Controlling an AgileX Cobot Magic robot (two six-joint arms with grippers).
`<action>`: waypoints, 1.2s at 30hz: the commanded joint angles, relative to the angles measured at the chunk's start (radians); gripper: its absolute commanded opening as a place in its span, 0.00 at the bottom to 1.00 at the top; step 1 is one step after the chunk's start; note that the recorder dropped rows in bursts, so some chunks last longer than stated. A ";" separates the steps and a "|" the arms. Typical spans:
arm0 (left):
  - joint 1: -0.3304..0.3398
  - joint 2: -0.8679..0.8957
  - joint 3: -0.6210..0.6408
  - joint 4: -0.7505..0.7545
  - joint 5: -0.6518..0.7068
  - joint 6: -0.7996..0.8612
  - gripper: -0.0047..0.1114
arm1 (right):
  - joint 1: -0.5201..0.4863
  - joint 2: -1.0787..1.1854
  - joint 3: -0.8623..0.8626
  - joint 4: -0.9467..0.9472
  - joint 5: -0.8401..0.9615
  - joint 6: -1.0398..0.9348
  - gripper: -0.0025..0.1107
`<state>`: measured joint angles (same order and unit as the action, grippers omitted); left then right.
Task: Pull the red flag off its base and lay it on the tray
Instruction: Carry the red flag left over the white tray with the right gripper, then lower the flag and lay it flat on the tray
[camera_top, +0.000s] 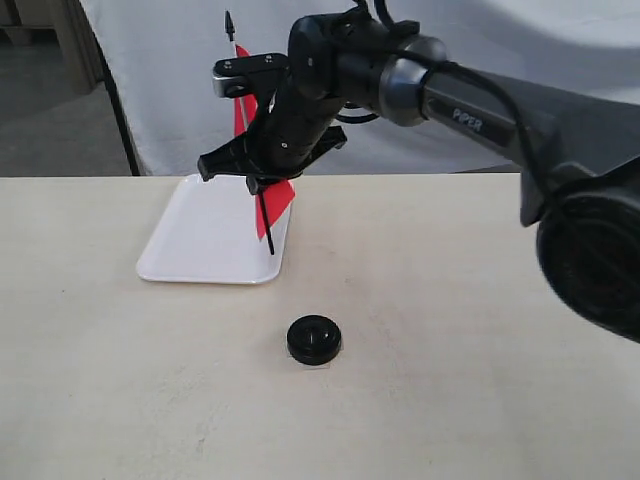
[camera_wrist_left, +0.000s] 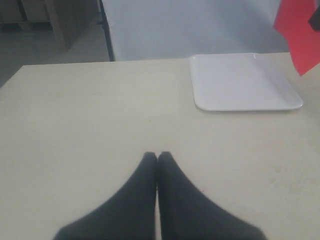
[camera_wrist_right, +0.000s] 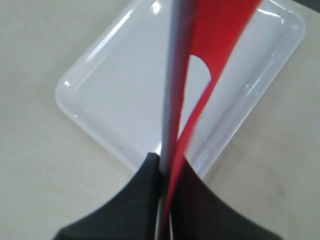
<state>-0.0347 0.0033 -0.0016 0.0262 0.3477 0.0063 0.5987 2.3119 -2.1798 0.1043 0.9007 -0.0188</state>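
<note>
My right gripper (camera_top: 262, 183) is shut on the red flag (camera_top: 276, 203) and holds it in the air above the near right part of the white tray (camera_top: 200, 240). The stick stands nearly upright, its pointed tip (camera_top: 229, 20) up. In the right wrist view the stick and red cloth (camera_wrist_right: 220, 30) run out from between the fingers (camera_wrist_right: 145, 185) over the tray (camera_wrist_right: 115, 95). The round black base (camera_top: 314, 340) sits empty on the table, nearer than the tray. My left gripper (camera_wrist_left: 157, 156) is shut on nothing, well above bare table; the tray (camera_wrist_left: 240, 82) and a corner of red cloth (camera_wrist_left: 299, 30) show beyond it.
The tray lies on a pale table (camera_top: 450, 330) whose far edge runs just behind it. A white backdrop (camera_top: 180, 80) hangs behind the table. The right arm (camera_top: 480, 110) reaches in from the right, above the table.
</note>
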 joint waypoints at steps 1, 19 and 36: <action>0.002 -0.003 0.002 0.003 -0.005 -0.006 0.04 | -0.001 0.096 -0.122 0.012 -0.003 -0.001 0.02; 0.002 -0.003 0.002 0.003 -0.005 -0.006 0.04 | 0.022 0.243 -0.181 0.000 -0.173 -0.005 0.02; 0.002 -0.003 0.002 0.003 -0.005 -0.006 0.04 | 0.022 0.278 -0.181 -0.045 -0.212 -0.002 0.02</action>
<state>-0.0347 0.0033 -0.0016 0.0262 0.3477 0.0063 0.6222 2.5869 -2.3583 0.0717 0.6985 -0.0207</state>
